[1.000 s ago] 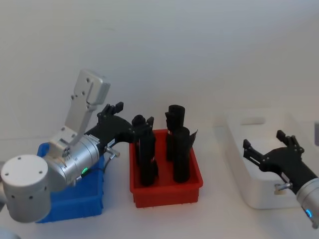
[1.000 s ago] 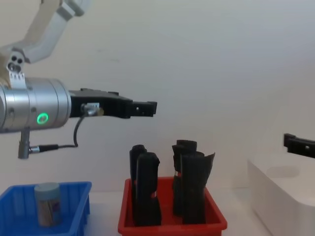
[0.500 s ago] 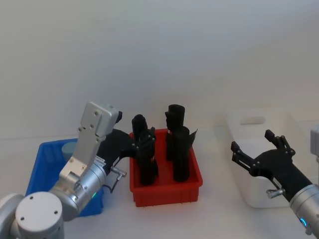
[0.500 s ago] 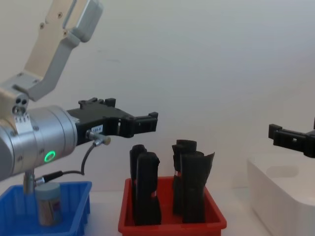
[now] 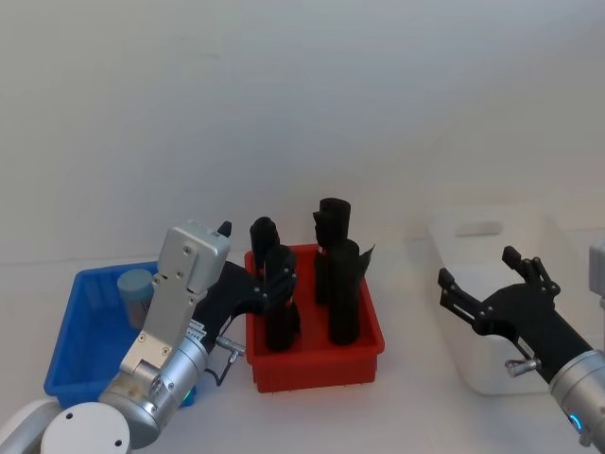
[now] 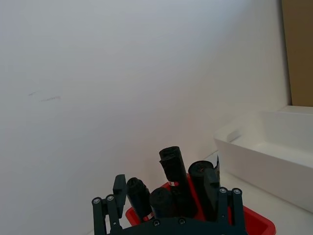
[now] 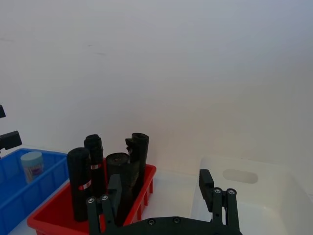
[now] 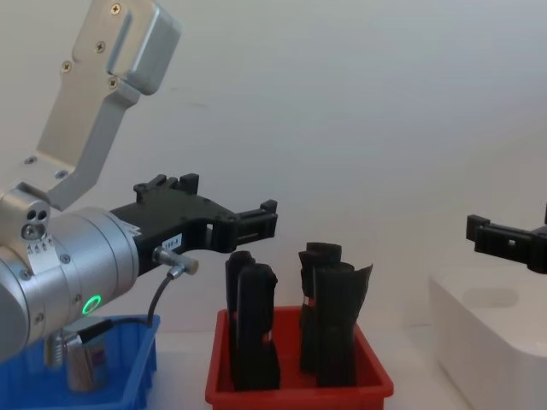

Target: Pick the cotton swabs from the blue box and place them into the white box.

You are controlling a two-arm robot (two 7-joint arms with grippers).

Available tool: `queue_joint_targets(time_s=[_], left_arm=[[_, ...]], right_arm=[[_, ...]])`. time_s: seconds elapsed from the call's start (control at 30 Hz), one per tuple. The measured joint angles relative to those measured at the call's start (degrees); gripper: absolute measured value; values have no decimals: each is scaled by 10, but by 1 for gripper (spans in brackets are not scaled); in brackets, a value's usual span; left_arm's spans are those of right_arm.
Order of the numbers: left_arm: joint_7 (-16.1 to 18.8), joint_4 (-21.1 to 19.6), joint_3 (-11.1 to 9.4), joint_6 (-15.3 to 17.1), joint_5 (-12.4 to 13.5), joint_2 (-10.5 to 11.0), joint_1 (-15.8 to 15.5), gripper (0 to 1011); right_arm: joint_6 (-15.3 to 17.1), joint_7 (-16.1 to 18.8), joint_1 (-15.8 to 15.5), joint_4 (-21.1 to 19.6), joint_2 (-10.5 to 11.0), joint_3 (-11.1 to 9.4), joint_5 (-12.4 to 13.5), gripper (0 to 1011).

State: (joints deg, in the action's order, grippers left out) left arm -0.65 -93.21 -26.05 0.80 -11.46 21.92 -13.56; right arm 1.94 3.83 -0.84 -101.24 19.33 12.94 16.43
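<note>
Grippers empty — both sets of jaws apart.
My left gripper (image 8: 258,222) hangs at the red box's left side — right gripper (image 5: 477,267) at the white box's (image 5: 477,369) left edge.

Wall (image 5: 302,104): plain off-white, matt, running across the whole rear of the scene and meeting the work surface in a faint horizontal seam. Scuff marks (image 6: 45,97): a few thin grey streaks, faint, on the wall. Tabletop (image 5: 406,402): flat, white, smooth, close in tone to the wall. Panel (image 6: 298,49): tan-brown, upright, straight-edged, abutting the wall along one side, seen from the left wrist view. Light: soft and even, casting pale diffuse shadows on the tabletop.
</note>
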Motion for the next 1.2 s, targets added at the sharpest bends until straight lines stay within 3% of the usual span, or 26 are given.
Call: queue_joint_targets(time_s=[1.2], left_arm=[[0,0,0,0,0,0,0,1004]], right_arm=[[0,0,0,0,0,0,0,1002]])
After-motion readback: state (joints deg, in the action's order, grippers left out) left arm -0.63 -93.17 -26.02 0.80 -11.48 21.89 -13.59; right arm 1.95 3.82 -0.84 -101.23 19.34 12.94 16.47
